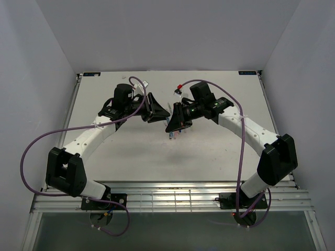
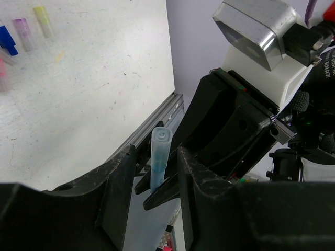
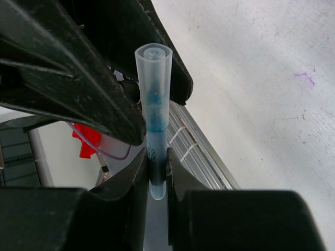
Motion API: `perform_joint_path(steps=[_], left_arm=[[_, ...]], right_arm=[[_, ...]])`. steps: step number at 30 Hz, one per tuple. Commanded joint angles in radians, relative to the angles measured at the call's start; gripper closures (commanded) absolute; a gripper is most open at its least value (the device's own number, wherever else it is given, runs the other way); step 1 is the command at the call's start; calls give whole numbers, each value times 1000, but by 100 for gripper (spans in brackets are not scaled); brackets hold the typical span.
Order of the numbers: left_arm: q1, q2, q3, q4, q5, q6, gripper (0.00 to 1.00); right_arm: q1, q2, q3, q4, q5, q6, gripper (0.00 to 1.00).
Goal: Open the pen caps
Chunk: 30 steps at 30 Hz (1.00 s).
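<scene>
readying the pull, by the look: right fingers (image 3: 141, 175) pinch the pen (image 3: 156, 157) by its barrel, mid-frame, above the surface (image 1: 136, 151); left fingers (image 2: 183, 172) stand part-spread either side of its translucent cap (image 2: 160, 151), small gaps showing. next, likely: clamp the cap, draw straight off.

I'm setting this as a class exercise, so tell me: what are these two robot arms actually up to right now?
The right claw is shut on a pen, holding it up above the table. The left claw is open around the pen's pale blue cap, with a finger on each side and not visibly clamped. The cap is still on. A few small coloured tubes, among them a yellow tube, lie on the table.
</scene>
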State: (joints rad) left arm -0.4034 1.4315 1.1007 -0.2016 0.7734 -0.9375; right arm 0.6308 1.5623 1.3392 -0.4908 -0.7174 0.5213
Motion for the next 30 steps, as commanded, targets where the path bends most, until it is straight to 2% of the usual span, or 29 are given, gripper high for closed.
perform_joint_path(steps=[1,2,5,6,9,12,16,19,23,25,26,27,28,30], left_arm=[[-5,1,39,1,0,16,53],[-5,3,37,1,0,17,58],[-5,3,39,2,-3,19,65],[-5,3,39,2,-3,20,71],[-5,3,41,-1,-14,20,79],[-5,4,39,-19,-49,17,82],[-3,15,54,-50,-107,-6,100],[15,26,88,-113,-216,-44,100],[52,75,190,-278,-371,-84,100],[80,104,218,-327,-413,-107,100],[89,119,255,-356,-427,-134,100],[100,142,283,-414,-447,-145,100],[122,162,298,-444,-439,-147,100],[136,178,312,-447,-445,-147,100]], right_arm=[[6,5,35,40,-14,11,92],[7,7,37,41,-16,13,92],[10,12,40,38,-16,13,92],[10,15,40,38,-16,13,92],[13,19,41,35,-17,17,92],[21,21,44,17,-13,17,92],[32,12,28,-14,-2,13,92],[40,5,-1,-57,21,-9,92],[93,-5,-5,-182,174,-78,92],[136,-8,9,-277,352,-118,92],[189,-7,18,-317,522,-122,92],[220,7,32,-363,608,-132,92],[248,16,46,-444,666,-145,92],[276,-2,20,-463,713,-135,92]])
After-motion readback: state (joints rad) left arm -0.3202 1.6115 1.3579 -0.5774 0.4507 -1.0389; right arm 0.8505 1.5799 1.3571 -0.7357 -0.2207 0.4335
